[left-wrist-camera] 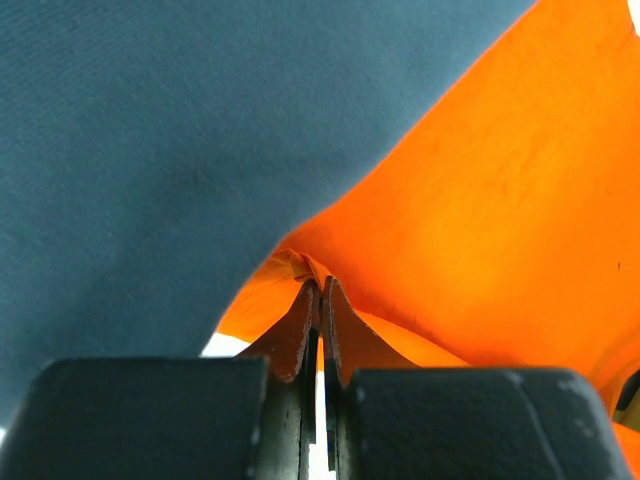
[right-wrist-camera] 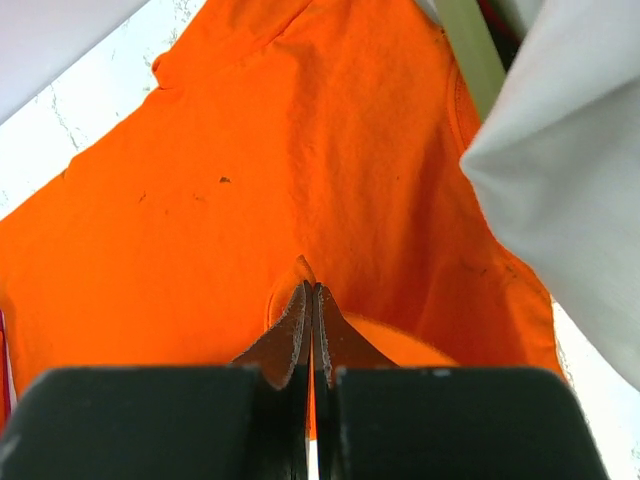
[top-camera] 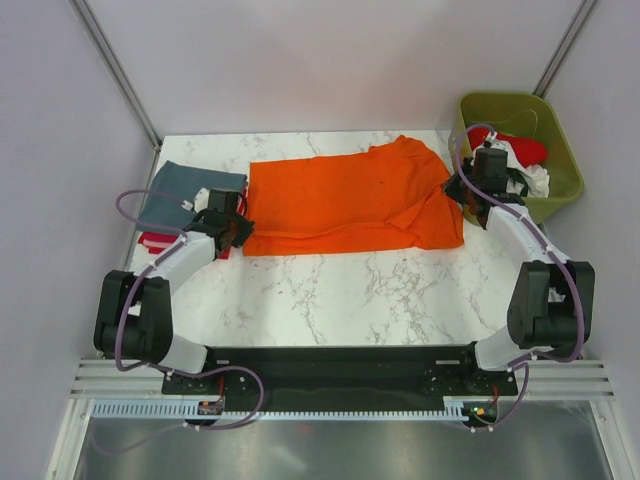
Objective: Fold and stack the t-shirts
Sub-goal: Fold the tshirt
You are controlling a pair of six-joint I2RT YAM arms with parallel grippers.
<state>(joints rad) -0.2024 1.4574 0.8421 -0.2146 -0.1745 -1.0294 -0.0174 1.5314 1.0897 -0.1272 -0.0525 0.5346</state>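
The bright orange t-shirt [top-camera: 350,200] lies spread across the back of the marble table. My left gripper [top-camera: 238,232] is shut on its left edge; in the left wrist view the orange cloth [left-wrist-camera: 480,200] is pinched between my closed fingers [left-wrist-camera: 320,300]. My right gripper [top-camera: 470,195] is shut on its right edge; in the right wrist view the orange shirt [right-wrist-camera: 280,180] is pinched at my fingertips [right-wrist-camera: 311,300]. A folded grey-blue t-shirt [top-camera: 190,190] lies at the far left on a red one [top-camera: 158,240]; it fills the upper left of the left wrist view [left-wrist-camera: 150,150].
An olive-green bin [top-camera: 540,110] at the back right holds red [top-camera: 520,148] and white [top-camera: 535,180] shirts. White cloth [right-wrist-camera: 570,200] hangs at the right of the right wrist view. Grey walls stand on three sides.
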